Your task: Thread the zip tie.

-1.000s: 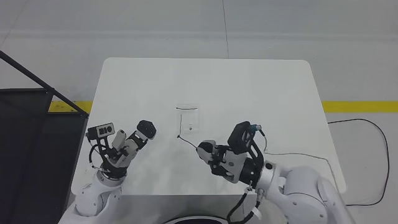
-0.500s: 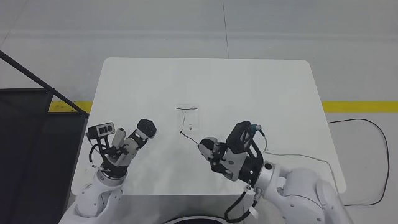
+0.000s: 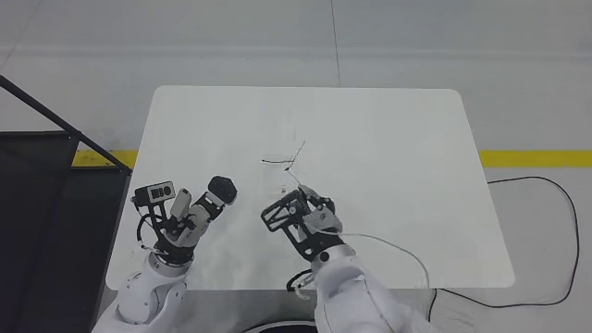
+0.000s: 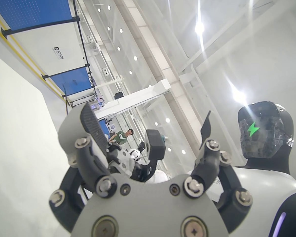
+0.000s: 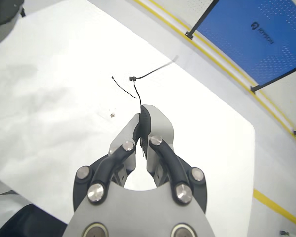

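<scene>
My right gripper (image 3: 296, 200) (image 5: 141, 111) is over the white table (image 3: 388, 129) near its front middle, shut on a thin black zip tie (image 3: 299, 157) (image 5: 137, 92). The strap rises from the fingertips to the small square head (image 5: 131, 78). From there the tail bends away toward the table's far side. My left gripper (image 3: 219, 189) (image 4: 148, 114) is at the front left, tilted upward, open with nothing between its fingers.
A small clear bag (image 3: 282, 178) lies flat on the table just beyond the right gripper. A thin dark curved line (image 5: 123, 88) shows on the table beside the zip tie; shadow or second strand, I cannot tell. A black frame (image 3: 46, 203) stands left of the table.
The right arm swung left to the table's front middle and turned its wrist, lowering the zip tie so that it points away from me. The left gripper barely moved.
</scene>
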